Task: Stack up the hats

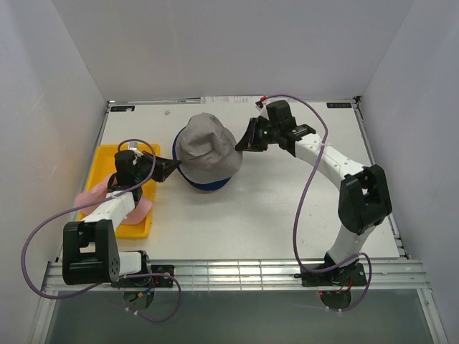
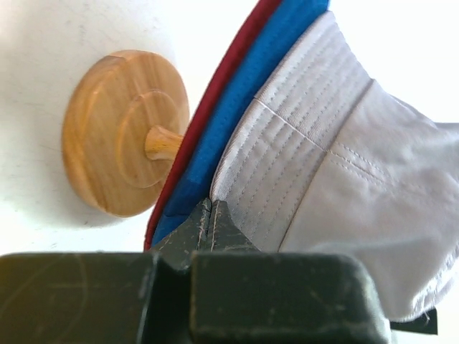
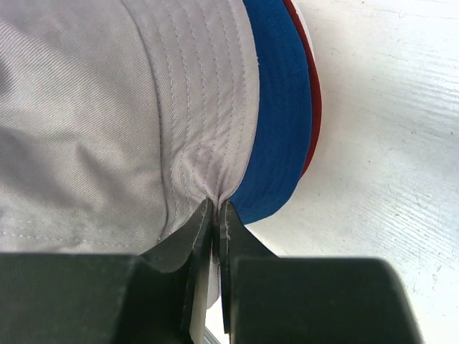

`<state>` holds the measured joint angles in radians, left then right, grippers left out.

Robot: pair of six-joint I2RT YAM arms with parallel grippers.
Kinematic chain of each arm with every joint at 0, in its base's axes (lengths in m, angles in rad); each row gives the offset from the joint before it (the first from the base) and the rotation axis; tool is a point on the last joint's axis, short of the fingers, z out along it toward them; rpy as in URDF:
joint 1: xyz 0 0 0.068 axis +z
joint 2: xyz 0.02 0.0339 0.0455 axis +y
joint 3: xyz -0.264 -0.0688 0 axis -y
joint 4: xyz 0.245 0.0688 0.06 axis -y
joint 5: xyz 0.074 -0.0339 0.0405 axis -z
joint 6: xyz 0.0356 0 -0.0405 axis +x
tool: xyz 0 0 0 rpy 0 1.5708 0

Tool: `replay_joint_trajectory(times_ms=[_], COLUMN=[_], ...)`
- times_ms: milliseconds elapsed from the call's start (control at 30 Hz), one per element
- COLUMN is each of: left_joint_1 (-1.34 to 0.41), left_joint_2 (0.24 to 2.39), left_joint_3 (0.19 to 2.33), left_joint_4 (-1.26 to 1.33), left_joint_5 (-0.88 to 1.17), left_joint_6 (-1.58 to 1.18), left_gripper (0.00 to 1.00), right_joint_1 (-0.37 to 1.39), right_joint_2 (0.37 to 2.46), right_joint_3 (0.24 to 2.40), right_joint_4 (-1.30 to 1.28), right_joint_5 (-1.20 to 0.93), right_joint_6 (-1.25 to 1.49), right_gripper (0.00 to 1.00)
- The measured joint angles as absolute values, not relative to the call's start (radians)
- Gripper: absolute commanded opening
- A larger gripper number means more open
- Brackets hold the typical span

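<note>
My two grippers sat on opposite sides of the grey twill bucket hat [image 1: 206,147], which capped the pile at the middle of the white table [image 1: 287,208]. My left gripper [image 1: 171,168] was closed on the left edge of its brim and my right gripper [image 1: 245,141] was closed on the right edge. The hat therefore lay between them, its wider span running from one pinch to the other. In both wrist views my fingertips met with only a fold of grey cloth between them.

The grey fabric looked like a soft woven weave, with rows of stitching circling the brim and seams climbing the crown. The crown slumped and creased rather than holding a firm dome. Directly under it the smooth blue fabric hat [image 3: 280,107] showed as a band, and the dark red hat [image 3: 313,93] showed only as a thin rim below that. All three were nested on the round turned wooden stand [image 2: 107,136].

The light pink soft hat [image 1: 90,193] lay well apart from the pile. It sat on the yellow plastic tray [image 1: 104,154] to the left, partly hidden under my left forearm. I judged the grey hat nearly seated, needing only a downward tug and a release. The pink one would then fall to my left arm, which was much the nearer. It lay back toward my left arm's base rather than ahead of the fingers.
</note>
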<state>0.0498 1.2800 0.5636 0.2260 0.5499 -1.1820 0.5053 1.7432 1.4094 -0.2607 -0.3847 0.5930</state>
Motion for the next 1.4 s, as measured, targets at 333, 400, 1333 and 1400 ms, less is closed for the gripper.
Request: replay_joint_trajectory(times_ms=[333,400,1333,1400], left_joint_1=[0.062,0.065,0.071,0.071], left_joint_2=[1.311,1.320,1.318,1.311], left_joint_3=[0.636,0.647,0.690,0.696], left_joint_4=[0.085,0.070,-0.134,-0.162], left_joint_5=[0.527,0.527,0.570,0.574], left_joint_6=[-1.107,-1.096,-0.905,-0.881], left_gripper=[0.00,0.00,0.15,0.27], right_joint_1=[0.506,0.506,0.512,0.512], right_joint_2=[1.838,1.857,2.001,2.021], right_joint_3=[1.413,1.423,1.775,1.809], right_joint_4=[-0.235,-0.234,-0.477,-0.490], right_joint_5=[-0.389,-0.392,-0.306,-0.304], right_joint_6=[0.595,0.595,0.527,0.520], right_gripper=[0.08,0.08,0.19,0.20])
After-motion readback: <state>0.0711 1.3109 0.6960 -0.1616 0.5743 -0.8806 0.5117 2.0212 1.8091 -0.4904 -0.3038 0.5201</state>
